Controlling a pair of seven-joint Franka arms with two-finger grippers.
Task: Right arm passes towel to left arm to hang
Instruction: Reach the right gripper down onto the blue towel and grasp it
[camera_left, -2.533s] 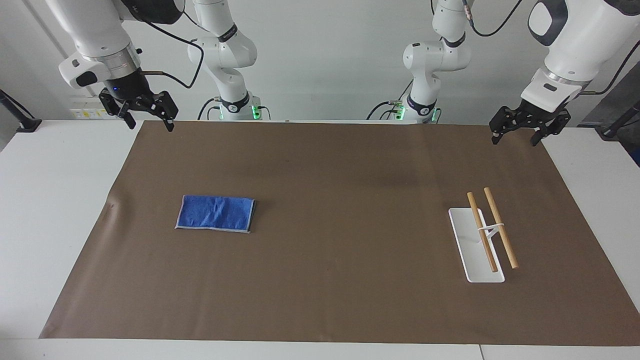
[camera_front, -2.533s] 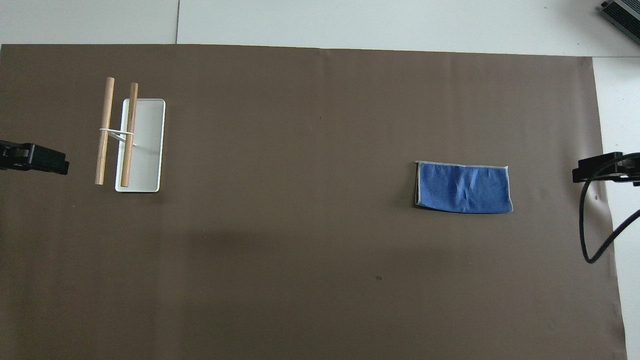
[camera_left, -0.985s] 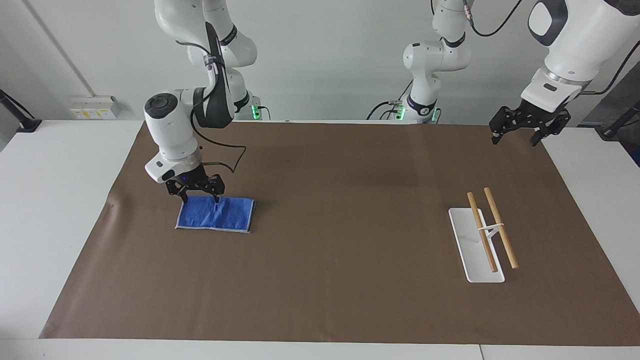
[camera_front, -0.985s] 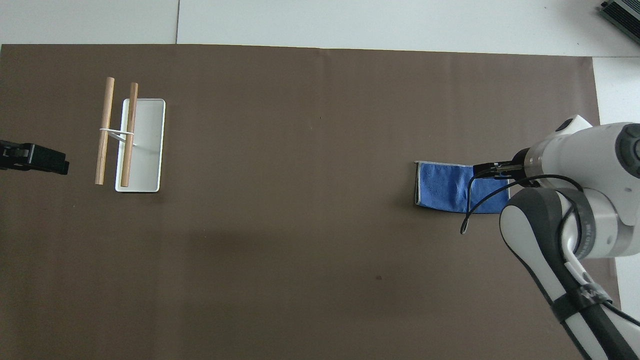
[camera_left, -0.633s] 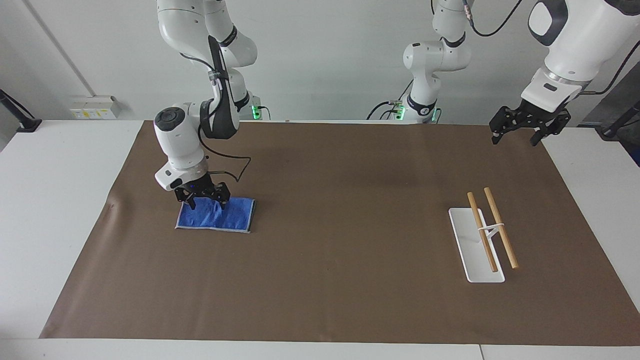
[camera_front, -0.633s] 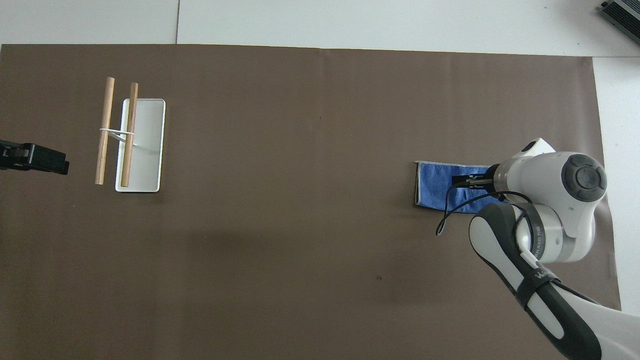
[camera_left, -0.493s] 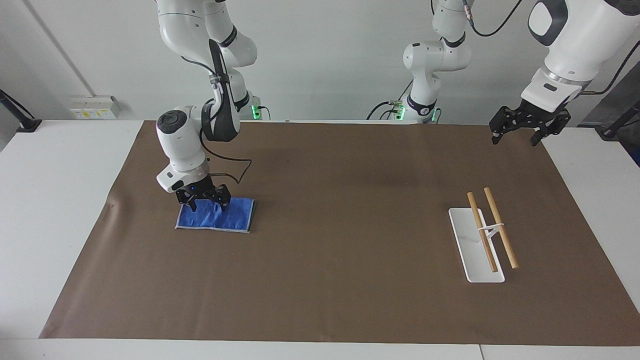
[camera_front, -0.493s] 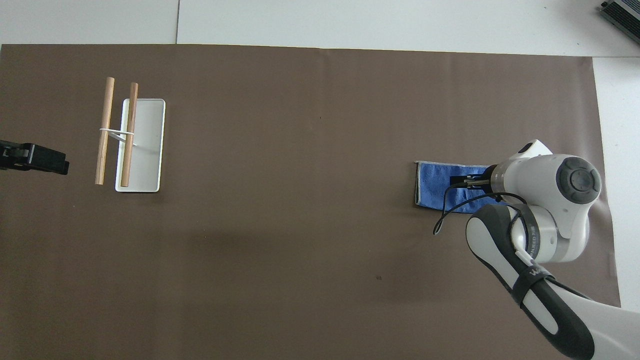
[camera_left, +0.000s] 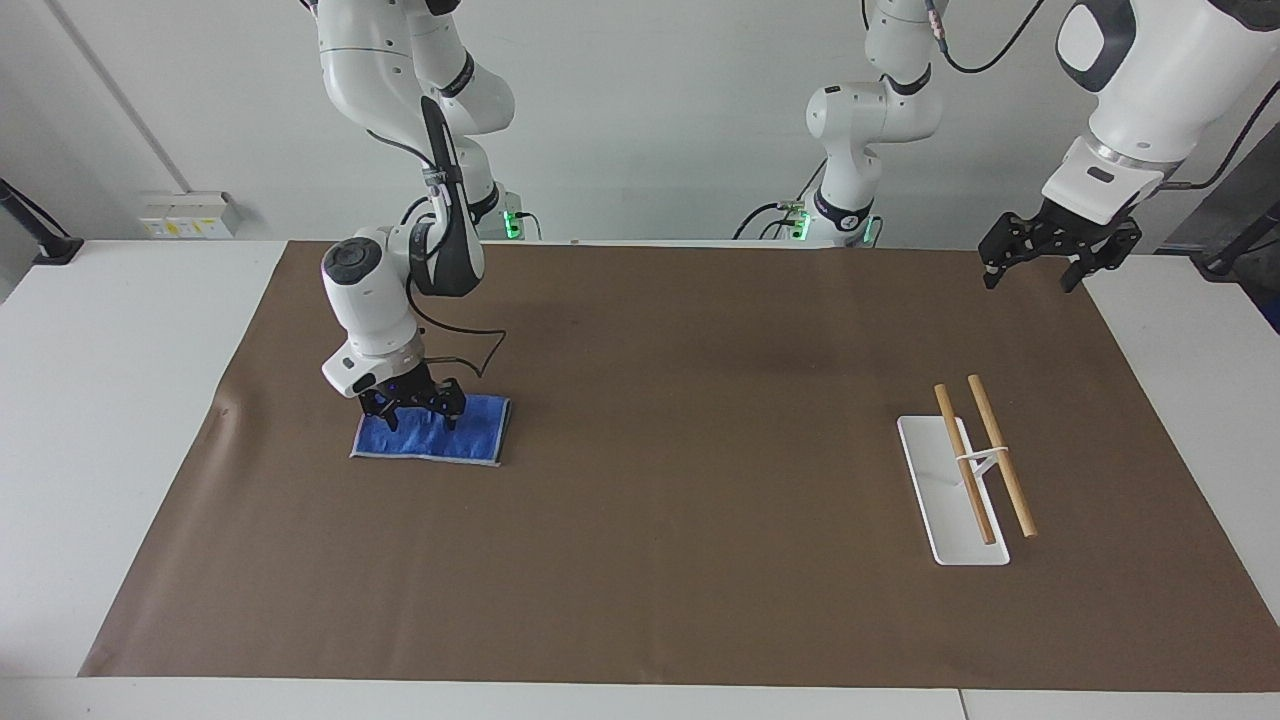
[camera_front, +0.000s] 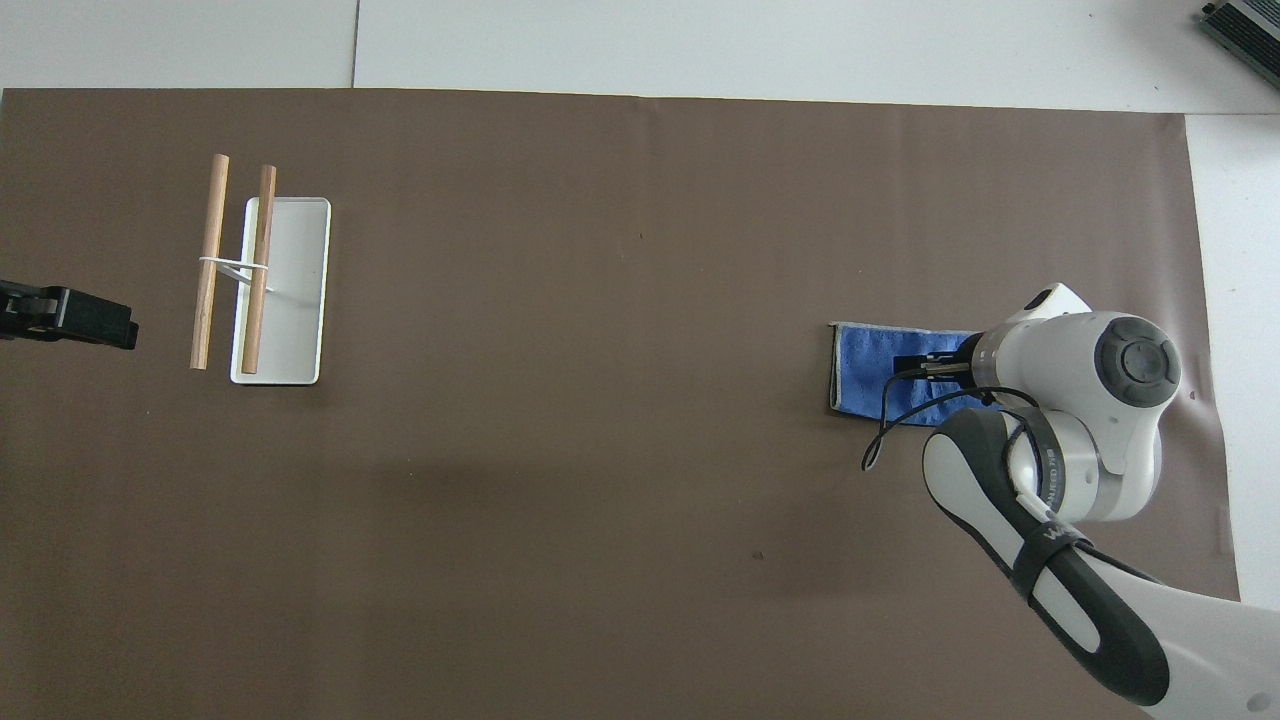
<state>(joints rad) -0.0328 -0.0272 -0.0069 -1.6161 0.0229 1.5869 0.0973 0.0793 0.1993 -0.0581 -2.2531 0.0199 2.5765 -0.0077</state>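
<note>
In the facing view you see the towel (camera_left: 432, 430) lying flat on the brown mat (camera_left: 660, 560) in the left-centre of the frame, toward the right arm's end of the table, a folded blue rectangle with a thin grey edge. Your right arm (camera_left: 375, 290) bends down from the upper left, and the right gripper (camera_left: 413, 416) stands right at the towel's upper part, its fingers spread apart with the tips down at the cloth; nothing is clamped, and the towel lies unlifted. In the upper right of the frame your left arm (camera_left: 1130, 110) waits, and the left gripper (camera_left: 1035, 270) hangs over the mat's upper right corner with its fingers apart and nothing between them. Lower right of centre you find the rack (camera_left: 955, 490), a white base plate carrying two wooden rods (camera_left: 985, 460) side by side, well apart from the towel. In the overhead view the sides are swapped: the towel (camera_front: 870, 375) sits at the right of the frame, and the right arm (camera_front: 1080, 450) comes in from the bottom right corner and covers the towel's right-hand half. Only a dark bit of the right gripper (camera_front: 925, 366) shows past the white wrist, over the blue cloth, so from here you cannot tell how its fingers stand. The left gripper (camera_front: 70, 318) pokes in at the left edge, about mid-height, beside the rack (camera_front: 295, 290), whose rods (camera_front: 235, 262) run up and down the frame in the upper left.
</note>
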